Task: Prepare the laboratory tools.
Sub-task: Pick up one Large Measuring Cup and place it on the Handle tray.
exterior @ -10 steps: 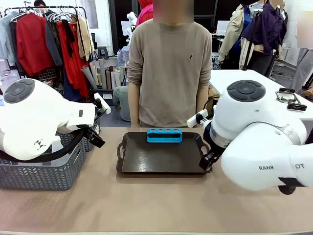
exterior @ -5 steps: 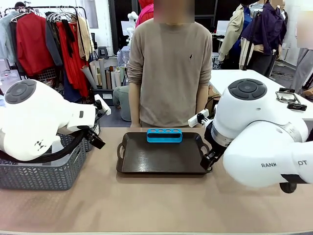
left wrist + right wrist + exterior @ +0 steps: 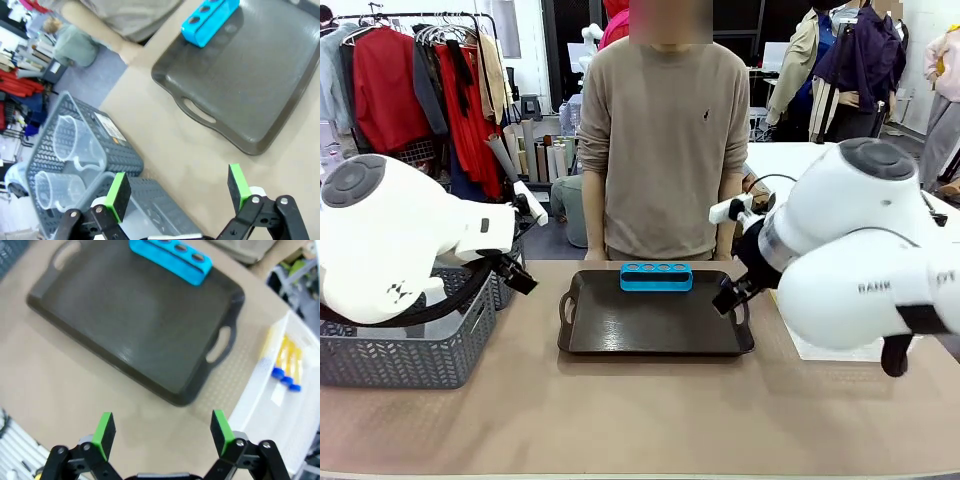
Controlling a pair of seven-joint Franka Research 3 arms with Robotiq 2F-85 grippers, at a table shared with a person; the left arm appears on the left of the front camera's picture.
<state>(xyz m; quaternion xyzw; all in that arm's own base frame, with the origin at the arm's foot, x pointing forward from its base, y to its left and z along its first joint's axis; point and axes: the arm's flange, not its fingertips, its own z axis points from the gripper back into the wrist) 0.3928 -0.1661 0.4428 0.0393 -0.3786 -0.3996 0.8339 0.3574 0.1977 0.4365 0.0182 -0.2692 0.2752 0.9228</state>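
Observation:
The small blue four-hole rack (image 3: 656, 276) stands empty at the far edge of the dark brown tray (image 3: 650, 330). In the left wrist view my left gripper (image 3: 179, 190) is open over bare table between the tray (image 3: 240, 90) and the grey basket (image 3: 117, 160). A clear handled beaker (image 3: 75, 142) and a second clear vessel (image 3: 52, 187) lie in that basket. In the right wrist view my right gripper (image 3: 161, 431) is open above the table beside the tray's near corner. Blue-capped yellow test tubes (image 3: 285, 360) lie in a white basket (image 3: 260, 405) to its right.
A person in a beige sweater (image 3: 665, 130) stands at the far side behind the tray, hands down. The grey mesh basket (image 3: 410, 350) sits at the table's left, partly behind my left arm. A white basket edge (image 3: 820, 350) shows under my right arm.
My right arm has lifted and swung up and to the right, uncovering the tray's right handle. The left arm has shifted slightly upward. The rack and tray have not moved.

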